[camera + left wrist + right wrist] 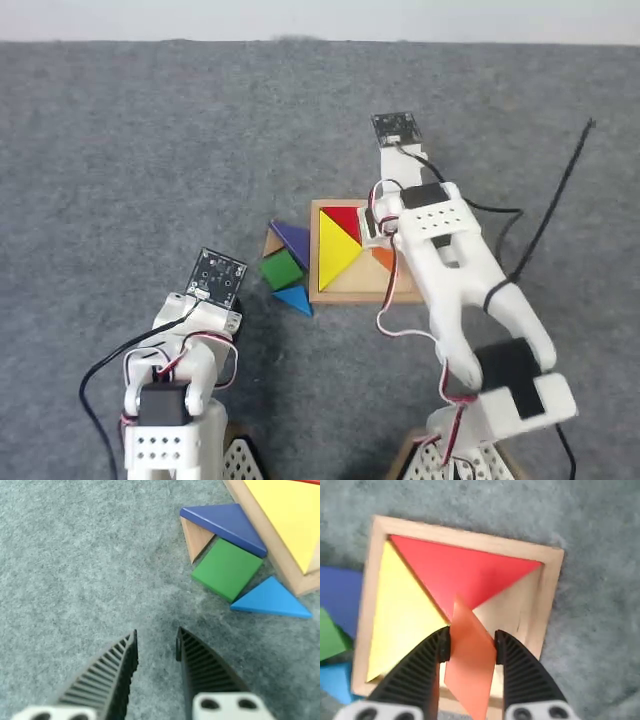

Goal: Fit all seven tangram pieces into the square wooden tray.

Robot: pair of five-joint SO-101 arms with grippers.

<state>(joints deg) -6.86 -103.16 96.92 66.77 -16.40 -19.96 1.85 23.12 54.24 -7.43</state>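
over the tray (pixel 550 595), right end effector (pixel 471 637) gripping orange piece (pixel 470 672) (tilted), left end effector (pixel 156 636) narrowly parted

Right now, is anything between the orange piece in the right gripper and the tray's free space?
Nothing visible blocks it. The right gripper holds the orange piece over the tray, next to its bare floor. The red triangle and yellow triangle lie alongside. The piece's tip looks over their shared corner, so it may need shifting.
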